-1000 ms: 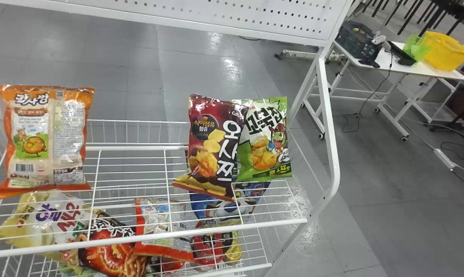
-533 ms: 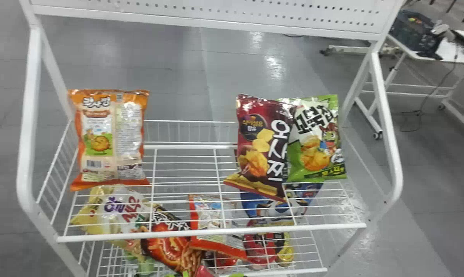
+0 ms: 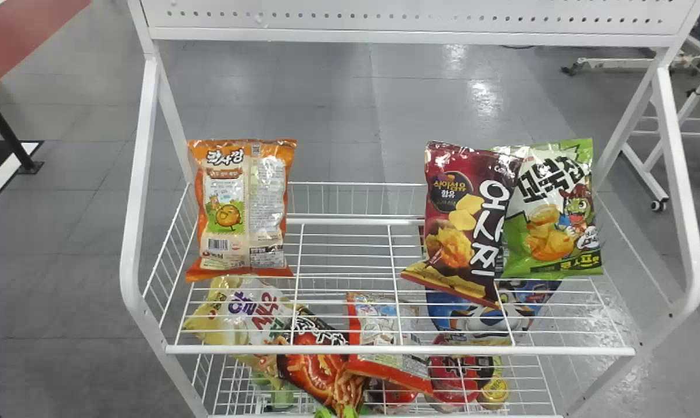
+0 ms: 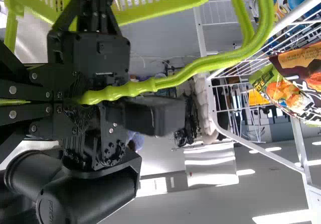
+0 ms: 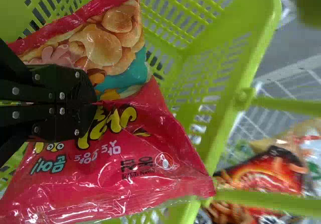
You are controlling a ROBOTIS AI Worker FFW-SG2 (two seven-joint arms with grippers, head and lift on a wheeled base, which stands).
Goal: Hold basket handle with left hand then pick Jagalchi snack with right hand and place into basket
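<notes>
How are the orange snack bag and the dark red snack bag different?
The orange bag is orange and cream with a barcode, but the dark red bag has big pictures of yellow chips.
The orange bag is nearly straight up, while the dark red bag is tilted.
The dark red bag covers a bit of the green bag; the orange bag is over on the robot's left.
Both are shiny.

Lettering [image 5: 138,170] on pink bag [image 5: 170,186], maroon bag [image 3: 443,152]; barcode [image 3: 217,244] on orange bag [image 3: 240,271]
</notes>
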